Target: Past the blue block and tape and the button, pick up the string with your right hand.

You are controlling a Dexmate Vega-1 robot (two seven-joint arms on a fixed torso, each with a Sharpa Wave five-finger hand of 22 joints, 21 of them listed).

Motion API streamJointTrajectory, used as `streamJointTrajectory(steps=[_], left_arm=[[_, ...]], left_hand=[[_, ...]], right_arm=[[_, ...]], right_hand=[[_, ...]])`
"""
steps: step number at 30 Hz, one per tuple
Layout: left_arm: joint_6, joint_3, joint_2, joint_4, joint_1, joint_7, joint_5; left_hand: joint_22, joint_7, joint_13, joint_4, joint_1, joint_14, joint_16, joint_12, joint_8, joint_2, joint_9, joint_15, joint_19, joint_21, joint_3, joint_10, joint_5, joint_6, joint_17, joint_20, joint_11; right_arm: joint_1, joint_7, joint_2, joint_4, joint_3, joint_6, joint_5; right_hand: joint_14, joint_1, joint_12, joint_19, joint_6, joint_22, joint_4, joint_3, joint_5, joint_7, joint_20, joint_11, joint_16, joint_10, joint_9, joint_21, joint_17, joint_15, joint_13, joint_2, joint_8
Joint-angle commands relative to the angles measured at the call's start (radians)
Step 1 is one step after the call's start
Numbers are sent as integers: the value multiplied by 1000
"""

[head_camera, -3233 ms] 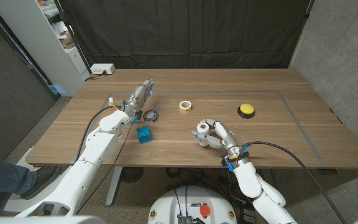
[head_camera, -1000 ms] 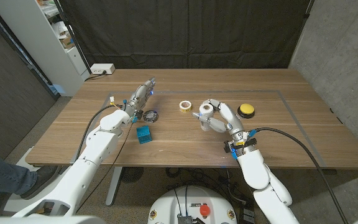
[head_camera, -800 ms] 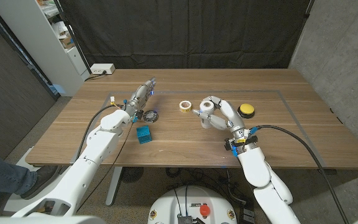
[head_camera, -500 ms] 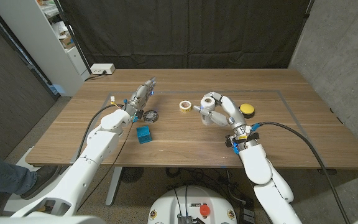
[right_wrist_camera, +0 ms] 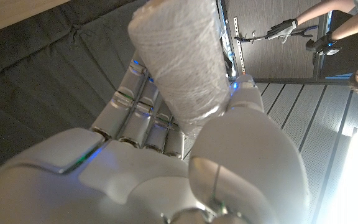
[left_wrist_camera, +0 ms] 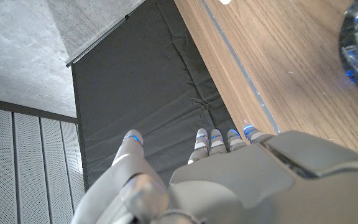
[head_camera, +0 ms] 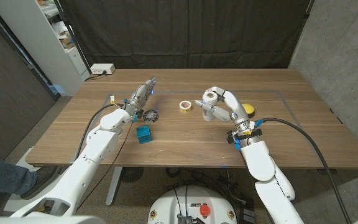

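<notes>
The right hand (head_camera: 219,106) has its fingers clamped on the string (head_camera: 211,96); lift straight, keeping grip firm; left hand (head_camera: 140,98) fingers apart.

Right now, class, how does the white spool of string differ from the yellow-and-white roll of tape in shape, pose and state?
The white spool of string is a tall cylinder; the yellow-and-white roll of tape is a low ring with an open centre. The spool is gripped by the right hand and raised; the tape lies flat on the wooden table, untouched. The spool is all white; the tape has a yellow band. Both are round and wound.
</notes>
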Motion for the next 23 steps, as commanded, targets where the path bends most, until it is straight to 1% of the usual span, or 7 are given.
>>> streamJointTrajectory(steps=[1,15,17,23], left_arm=[[5,-4,3,-14,13,2,-2],[4,-11,12,-40,34,2,-1],[3,-14,11,-41,36,-1,-6],[-3,-18,15,-39,38,-4,-4]], left_hand=[[3,5,2,-4,-1,-24,6,8,-3,9,4,7,-45,8,2,-9,-7,-6,4,3,4],[3,4,2,-5,1,-25,6,8,-3,9,4,7,-46,8,1,-9,-7,-8,4,4,3],[3,5,2,-5,1,-25,6,8,-3,9,4,8,-45,9,1,-10,-7,-8,4,4,5],[3,5,2,-6,1,-25,6,7,-3,9,4,8,-46,8,0,-11,-7,-8,4,4,5]], right_arm=[[-6,9,29,-33,12,0,2],[-21,1,42,-42,10,9,-10],[-21,2,43,-43,9,8,-10],[-19,-3,48,-40,5,9,-16]], right_hand=[[19,80,4,9,20,1,-4,5,-5,-7,-1,1,6,12,3,10,6,-91,5,90,9],[24,82,-1,7,19,-2,-4,7,-25,-9,-2,2,2,17,1,21,23,-92,9,93,12],[25,82,-2,7,21,-3,-4,7,-27,-9,-3,-1,1,16,1,23,24,-93,11,93,13],[28,83,-6,6,19,-5,-5,8,-35,-7,-4,1,-7,20,0,29,21,-90,9,94,14]])
